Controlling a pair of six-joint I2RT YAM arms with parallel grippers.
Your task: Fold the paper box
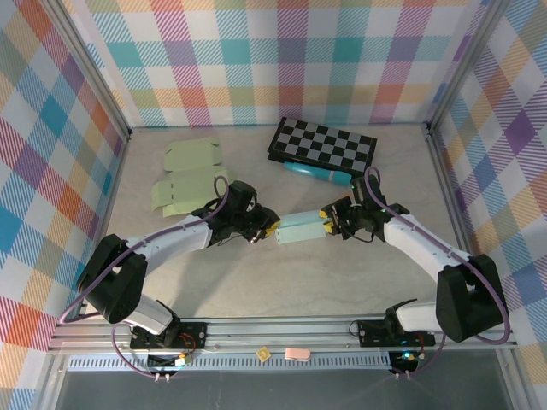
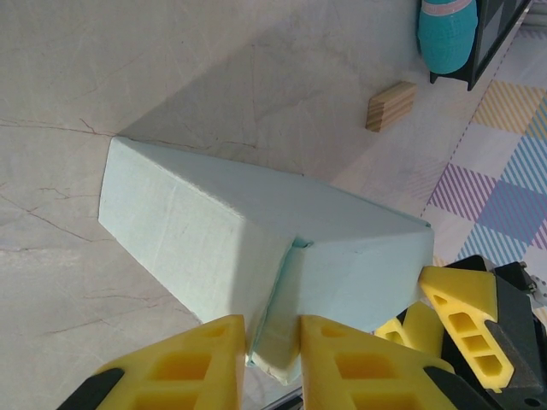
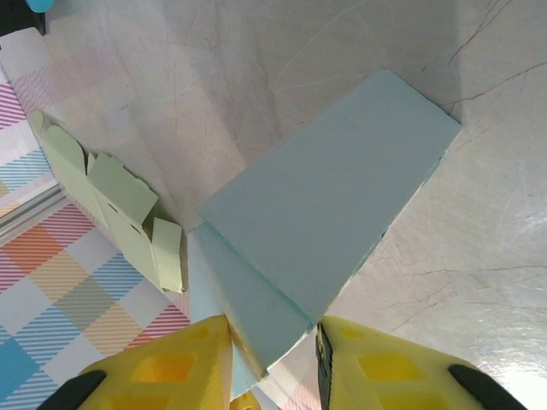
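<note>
Your arms reach inward, left gripper and right gripper facing each other, both pinched onto opposite ends of the paper box.

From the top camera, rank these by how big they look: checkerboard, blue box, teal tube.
1. Checkerboard, clearly largest.
2. Too close to rank: blue box and teal tube. The tube looks longer, the box wider.

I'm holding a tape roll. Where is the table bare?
Bare: the near stretch of table between the two arms, in front of the blue box; also the right rear corner past the checkerboard. Crowded: left rear, with green box blanks, and the middle, where both jaws pinch the box.
</note>
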